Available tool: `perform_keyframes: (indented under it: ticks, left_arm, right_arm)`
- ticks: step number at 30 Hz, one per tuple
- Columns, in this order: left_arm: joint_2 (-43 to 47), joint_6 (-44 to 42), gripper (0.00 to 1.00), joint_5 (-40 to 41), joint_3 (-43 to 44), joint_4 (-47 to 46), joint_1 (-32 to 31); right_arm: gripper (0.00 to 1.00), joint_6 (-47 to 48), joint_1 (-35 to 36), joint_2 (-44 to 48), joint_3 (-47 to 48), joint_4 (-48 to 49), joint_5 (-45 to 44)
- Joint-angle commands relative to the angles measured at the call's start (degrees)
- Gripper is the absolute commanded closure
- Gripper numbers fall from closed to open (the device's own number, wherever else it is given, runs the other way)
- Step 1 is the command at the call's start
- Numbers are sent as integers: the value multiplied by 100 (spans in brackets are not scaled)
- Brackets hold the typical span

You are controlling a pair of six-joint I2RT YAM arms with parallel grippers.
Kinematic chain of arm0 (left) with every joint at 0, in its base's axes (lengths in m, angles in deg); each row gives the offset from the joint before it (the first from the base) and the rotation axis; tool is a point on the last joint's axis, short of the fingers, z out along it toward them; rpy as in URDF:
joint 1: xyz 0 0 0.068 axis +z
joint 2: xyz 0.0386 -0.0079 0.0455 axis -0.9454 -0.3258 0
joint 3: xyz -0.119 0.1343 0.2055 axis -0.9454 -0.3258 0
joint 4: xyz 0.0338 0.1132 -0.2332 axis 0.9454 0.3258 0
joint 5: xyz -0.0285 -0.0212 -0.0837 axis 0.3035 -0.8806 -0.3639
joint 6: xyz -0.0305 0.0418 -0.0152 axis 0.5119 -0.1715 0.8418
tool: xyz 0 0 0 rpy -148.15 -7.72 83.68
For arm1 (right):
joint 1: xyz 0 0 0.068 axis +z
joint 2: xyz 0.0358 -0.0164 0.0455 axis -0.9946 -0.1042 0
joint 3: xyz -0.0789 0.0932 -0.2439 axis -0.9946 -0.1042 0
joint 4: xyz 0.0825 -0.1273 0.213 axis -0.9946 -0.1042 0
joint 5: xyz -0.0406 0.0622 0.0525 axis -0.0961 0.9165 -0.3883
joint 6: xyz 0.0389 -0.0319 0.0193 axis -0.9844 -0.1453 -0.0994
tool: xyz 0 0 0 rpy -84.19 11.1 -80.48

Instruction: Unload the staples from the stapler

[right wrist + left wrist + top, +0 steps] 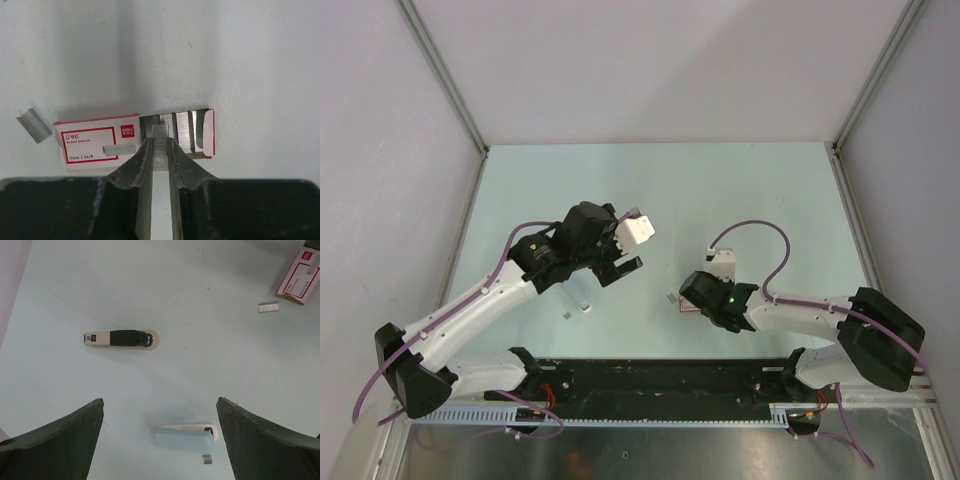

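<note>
Right wrist view: right claw (160,143) is pinched tight on a strip of staples (160,190). The strip runs lengthwise between the fingers, its far end poking into the open grey end of the red-and-white box (92,142). My read: unload is mostly done, staples are out and this is the put-away bit. Left to do, as I see it: drop this strip in the box, then collect the strays. Can't tell from any view whether the stapler has more inside. Right claw gap is narrow, just the strip's width. It may also touch the box tray, contact there isn't clear. Left claw (159,407) is wide open and holds nothing, hanging above the table (720,190), fingers touching nothing. Outward from the right claw: a loose strip (34,125) lies on the table just beside the closed end of the box, tilted, not touching it as far as I can see. Outward from the left claw: a small pale blue-white piece (184,439) with a cream top lies on the table just ahead of the open fingers. A grey bit (207,459) sits right next to it, probably a stray staple. Further on, the stapler (117,338) lies alone on the table, cream with a black middle and a round end, well apart from the box.
</note>
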Motion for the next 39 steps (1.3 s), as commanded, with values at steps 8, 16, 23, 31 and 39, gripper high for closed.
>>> perform_keyframes:
  ticks: [8, 16, 23, 31, 39]
  left_arm:
    - [90, 103, 1, -88, -60, -51, 24]
    - [91, 88, 1, -77, -56, -56, 29]
    - [78, 94, 0, -99, -50, -55, 28]
    - [74, 89, 1, -113, -57, -47, 25]
    - [91, 94, 1, -98, -29, -49, 23]
  right_arm:
    - [98, 62, -89, -159, -28, 219, -117]
    - [79, 108, -157, -128, -62, 250, -42]
    - [63, 150, -154, 3, -63, 217, -16]
    - [59, 193, -151, 616, -63, 27, -30]
    - [80, 159, -117, 1131, -63, -354, 180]
